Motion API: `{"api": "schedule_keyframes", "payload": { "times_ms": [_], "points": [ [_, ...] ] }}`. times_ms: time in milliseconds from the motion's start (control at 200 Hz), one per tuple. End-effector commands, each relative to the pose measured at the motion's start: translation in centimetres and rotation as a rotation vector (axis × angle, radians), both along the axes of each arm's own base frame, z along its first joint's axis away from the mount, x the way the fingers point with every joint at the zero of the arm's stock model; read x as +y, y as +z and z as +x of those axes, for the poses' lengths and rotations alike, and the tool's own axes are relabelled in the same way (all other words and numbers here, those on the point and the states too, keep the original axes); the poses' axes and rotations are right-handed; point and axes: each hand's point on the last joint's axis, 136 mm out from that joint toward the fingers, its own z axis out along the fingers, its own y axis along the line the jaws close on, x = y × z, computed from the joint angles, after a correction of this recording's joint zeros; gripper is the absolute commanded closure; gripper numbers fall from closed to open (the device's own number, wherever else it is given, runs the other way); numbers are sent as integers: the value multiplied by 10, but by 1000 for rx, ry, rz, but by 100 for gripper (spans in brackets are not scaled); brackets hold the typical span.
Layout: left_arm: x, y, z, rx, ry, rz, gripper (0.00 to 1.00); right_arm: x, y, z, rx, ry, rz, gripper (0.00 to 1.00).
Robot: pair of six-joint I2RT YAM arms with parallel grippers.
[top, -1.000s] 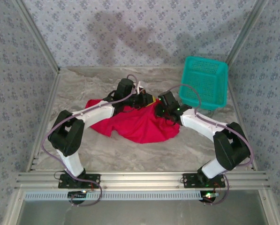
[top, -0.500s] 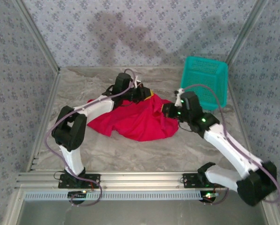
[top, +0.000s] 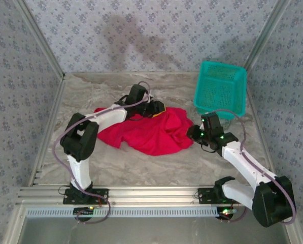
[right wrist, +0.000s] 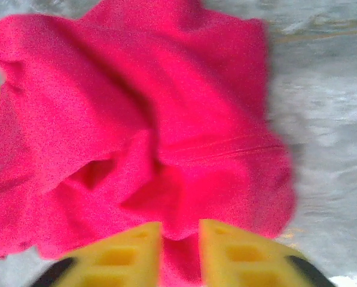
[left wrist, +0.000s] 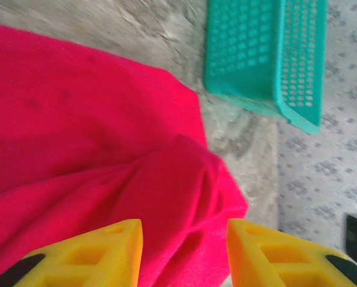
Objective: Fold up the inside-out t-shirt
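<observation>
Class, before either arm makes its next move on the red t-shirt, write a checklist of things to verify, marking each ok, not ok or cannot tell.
1. The t-shirt lies flat for folding: not ok; it sits bunched in a heap on the table.
2. The left gripper is free: ok; its fingers stand apart above the cloth.
3. The right gripper is free: cannot tell; the gap is narrow, with red cloth showing in it.
4. The basket is clear of the t-shirt: ok; it stands apart at the far right.
5. Sleeves and hem can be picked out: cannot tell; folds hide them.
</observation>
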Motion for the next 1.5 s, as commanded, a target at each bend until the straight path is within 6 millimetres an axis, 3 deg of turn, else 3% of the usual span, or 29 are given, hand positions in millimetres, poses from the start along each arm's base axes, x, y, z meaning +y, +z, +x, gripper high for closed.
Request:
{"api": "schedule_keyframes", "payload": {
  "times_ms": [0, 120, 225, 420, 495, 605, 745, 870, 1029, 1114, 1199, 1239, 1279, 1314, 1394, 1494],
  "points": [
    [58, 14, -2, -88, 78, 172, 59, 19, 34, 9, -95, 25, -35, 52],
    [115, 12, -20, -105, 145, 338, 60, 48, 26, 11, -54, 66, -95, 40],
    [161, 5, -44, -85, 204, 445, 59, 68, 12, 14, 10, 46, -132, 37],
    [221, -15, -85, -41, 314, 497, 53, 79, -15, 32, 77, -69, -191, 37],
    [233, -25, -93, -17, 346, 473, 53, 78, -19, 45, 66, -128, -203, 50],
    [247, -44, -94, 19, 394, 443, 53, 84, -2, 54, 42, -111, -197, 100],
    [260, -64, -82, 63, 444, 408, 54, 86, 54, 37, 8, -6, -160, 100],
    [276, -85, -72, 131, 474, 407, 54, 57, 102, 14, -36, 26, -95, 100],
    [298, -103, -73, 211, 516, 400, 56, 5, 129, 5, -71, -51, 92, 100],
    [302, -105, -73, 220, 518, 406, 57, -18, 120, 8, -58, -115, 151, 100],
    [301, -103, -73, 219, 509, 403, 58, -36, 91, 11, 17, -182, 144, 100],
    [301, -100, -74, 216, 509, 401, 59, -46, 74, 10, 62, -226, 110, 87],
    [301, -96, -74, 210, 508, 405, 59, -56, 61, 8, 97, -265, 64, 63],
    [302, -91, -75, 200, 509, 410, 59, -69, 54, 10, 94, -306, -7, 52],
    [305, -77, -77, 167, 517, 424, 59, -78, 53, 9, 74, -354, -73, 47],
    [305, -59, -78, 122, 524, 434, 59, -67, 63, 8, 15, -320, -165, 46]
  ]
}}
